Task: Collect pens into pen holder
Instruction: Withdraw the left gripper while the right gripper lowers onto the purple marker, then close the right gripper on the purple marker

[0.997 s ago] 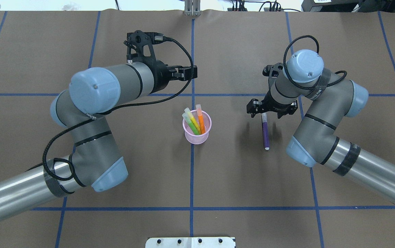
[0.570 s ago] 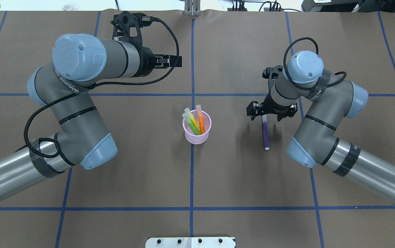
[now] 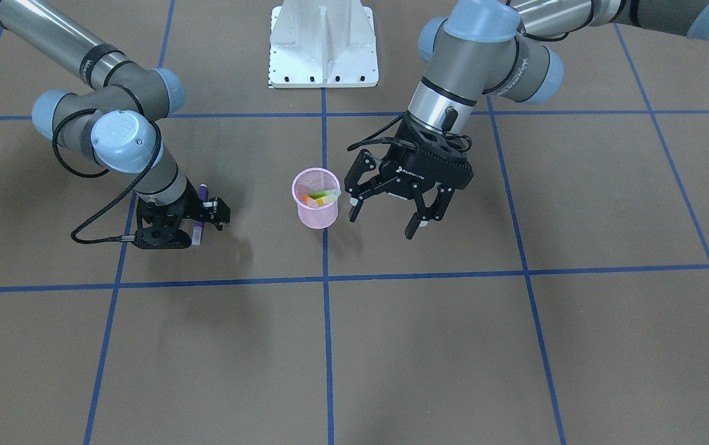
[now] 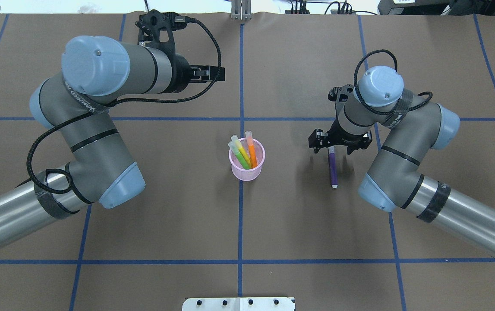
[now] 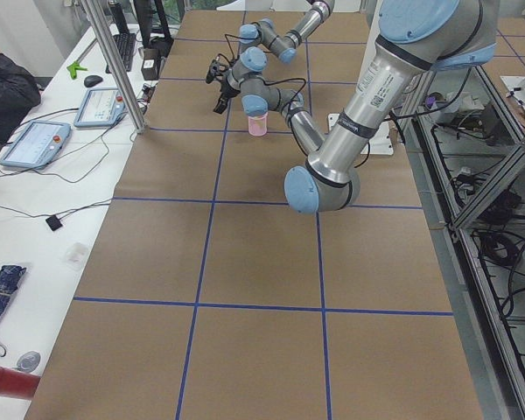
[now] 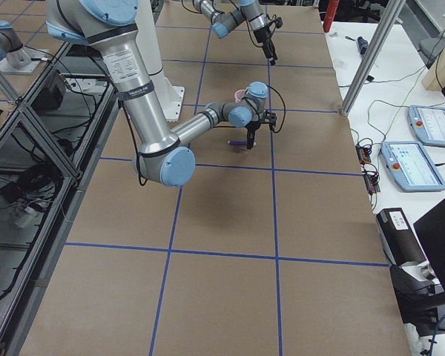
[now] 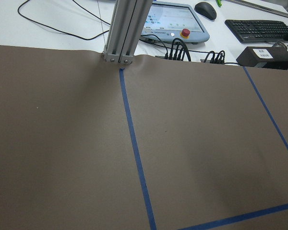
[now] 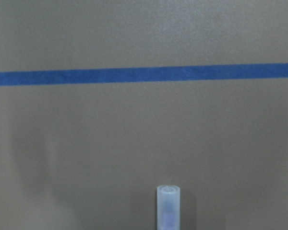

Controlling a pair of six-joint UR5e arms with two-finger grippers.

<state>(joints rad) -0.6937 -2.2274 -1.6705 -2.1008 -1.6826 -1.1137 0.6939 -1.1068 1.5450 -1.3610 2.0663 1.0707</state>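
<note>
The pink mesh pen holder stands upright at the table's middle, also in the front view. A green pen and an orange pen lean inside it. The purple pen lies flat on the table to its right, clear cap end pointing away from the robot. My right gripper is open and points down, its jaws either side of that cap end; the cap shows in the right wrist view. My left gripper is open and empty, raised above the table behind and left of the holder.
The white robot base plate sits at the near table edge. An aluminium post stands at the far edge, with tablets, a keyboard and cables on the desk beyond. Blue tape lines cross the brown table.
My left arm has swung back and to the left, away from the pen holder. My right gripper has stayed over the purple pen's cap end, shifting only slightly.
</note>
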